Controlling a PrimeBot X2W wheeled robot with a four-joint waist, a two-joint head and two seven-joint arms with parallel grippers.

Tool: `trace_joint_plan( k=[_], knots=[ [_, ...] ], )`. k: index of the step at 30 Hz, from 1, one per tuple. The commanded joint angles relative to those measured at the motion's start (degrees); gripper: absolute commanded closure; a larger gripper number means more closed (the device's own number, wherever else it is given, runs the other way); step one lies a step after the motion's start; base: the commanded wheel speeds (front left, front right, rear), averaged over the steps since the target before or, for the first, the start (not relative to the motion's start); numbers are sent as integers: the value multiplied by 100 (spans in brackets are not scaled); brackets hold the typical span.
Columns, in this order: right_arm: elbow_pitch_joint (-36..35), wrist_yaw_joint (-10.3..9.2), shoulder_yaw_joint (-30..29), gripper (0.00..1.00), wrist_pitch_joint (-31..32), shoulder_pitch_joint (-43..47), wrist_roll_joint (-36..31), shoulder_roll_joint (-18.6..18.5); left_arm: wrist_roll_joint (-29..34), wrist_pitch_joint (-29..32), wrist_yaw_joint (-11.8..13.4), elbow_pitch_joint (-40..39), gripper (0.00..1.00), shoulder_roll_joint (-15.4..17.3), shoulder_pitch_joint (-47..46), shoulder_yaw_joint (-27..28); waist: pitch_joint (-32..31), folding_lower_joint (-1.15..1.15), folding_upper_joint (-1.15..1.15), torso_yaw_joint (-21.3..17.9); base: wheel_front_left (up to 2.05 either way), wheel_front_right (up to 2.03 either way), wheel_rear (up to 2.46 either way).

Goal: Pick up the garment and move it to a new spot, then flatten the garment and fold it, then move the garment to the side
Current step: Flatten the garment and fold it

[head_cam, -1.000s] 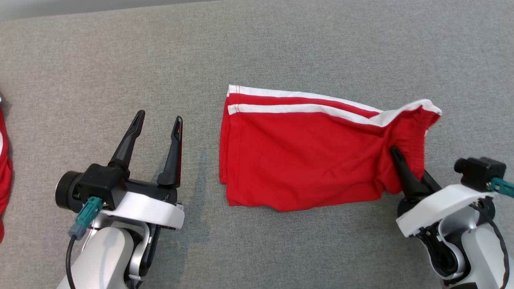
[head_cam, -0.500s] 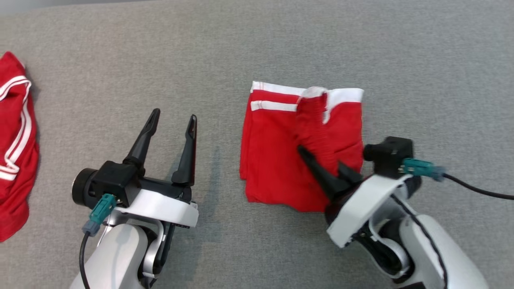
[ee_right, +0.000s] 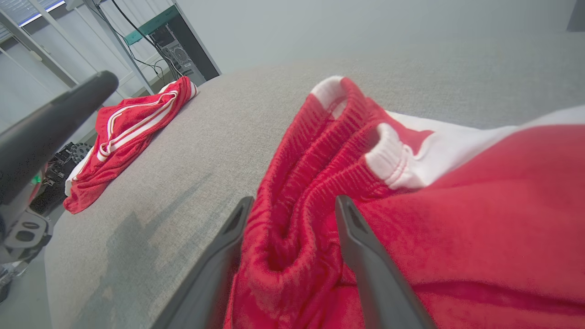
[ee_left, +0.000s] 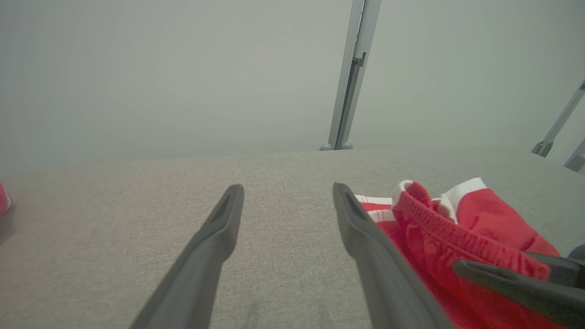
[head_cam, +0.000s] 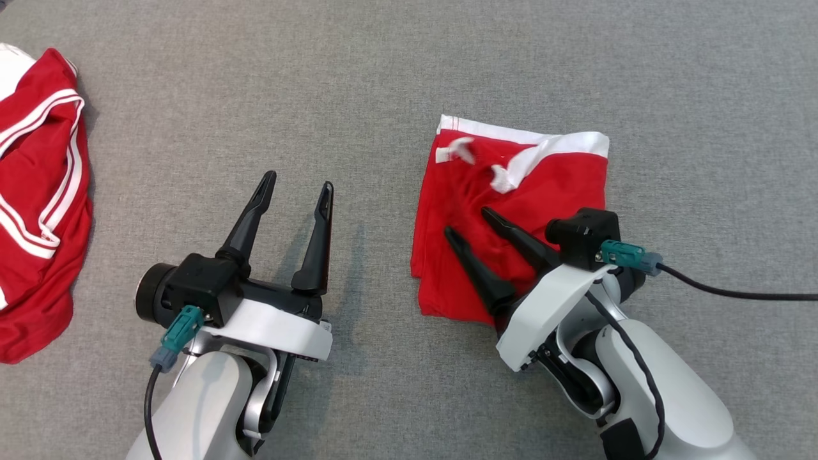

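The garment (head_cam: 549,191) is a pair of red shorts with white stripes, lying folded over on the grey surface right of centre. My right gripper (head_cam: 470,223) stands open over its near left part. In the right wrist view a loose bunch of the garment's (ee_right: 457,219) ribbed waistband lies between the spread fingers of that gripper (ee_right: 292,203). My left gripper (head_cam: 300,179) is open with nothing in it, a short way left of the shorts. The left wrist view has this gripper (ee_left: 287,194) above bare surface, with the garment (ee_left: 457,219) at its right.
A second red garment with white stripes (head_cam: 38,191) lies crumpled at the far left edge, also seen as a red heap (ee_right: 123,132) in the right wrist view. Metal frame posts (ee_left: 349,73) stand beyond the grey surface (head_cam: 255,83).
My right gripper carried the waistband end leftward over the shorts, folding them in half, then opened and let go. The head camera has shifted. The left gripper stayed open.
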Motion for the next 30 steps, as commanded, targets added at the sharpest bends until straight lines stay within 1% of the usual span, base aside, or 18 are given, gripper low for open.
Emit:
trace_joint_plan(
  k=[1, 4, 7, 11, 12, 14, 17, 21, 24, 30],
  knots=[
    [7, -1, -4, 0, -28, -51, -39, -14, 2, -11, -30, 8, 0, 20, -82, 7, -6, 0, 0, -10, 0, 0, 0],
    [-165, -1, 109, 0, -419, 9, -59, 7, -41, -33, -41, 41, 0, 33, -81, 33, -50, 0, 0, -107, 0, 0, 0],
    [-380, -1, 2, 0, -767, 163, -146, -45, -47, -40, -12, 66, 0, 79, -56, 66, -123, 0, 0, -208, 0, 0, 0],
    [-689, -1, -500, 0, -1195, 464, -393, -103, -75, -26, 47, 67, 0, 144, 42, 134, -257, 0, 0, -371, 0, 0, 0],
    [-689, -1, -500, 0, -1195, 464, -393, -103, -75, -26, 47, 67, 0, 144, 42, 134, -257, 0, 0, -371, 0, 0, 0],
    [-836, -1, -850, 0, -1333, 655, -552, -113, -94, -14, 99, 49, 0, 196, 97, 188, -333, 0, 0, -450, 0, 0, 0],
    [-1019, -1, -1407, 0, -1453, 941, -788, -129, -123, -2, 210, -10, 0, 263, 192, 293, -443, 0, 0, -557, 0, 0, 0],
    [-1146, -1, -2088, 0, -1498, 1335, -1059, -155, -193, 13, 291, -81, 0, 356, 361, 424, -612, 0, 0, -648, 0, 0, 0],
    [-1170, -1, -2470, 0, -1468, 1592, -1170, -188, -240, 25, 369, -140, 0, 438, 514, 518, -755, 0, 0, -675, 0, 0, 0],
    [-1235, -1, -2758, 0, -1343, 1959, -1228, -246, -331, 47, 509, -288, 0, 540, 878, 637, -1070, 0, 0, -661, 0, 0, 0]
  ],
)
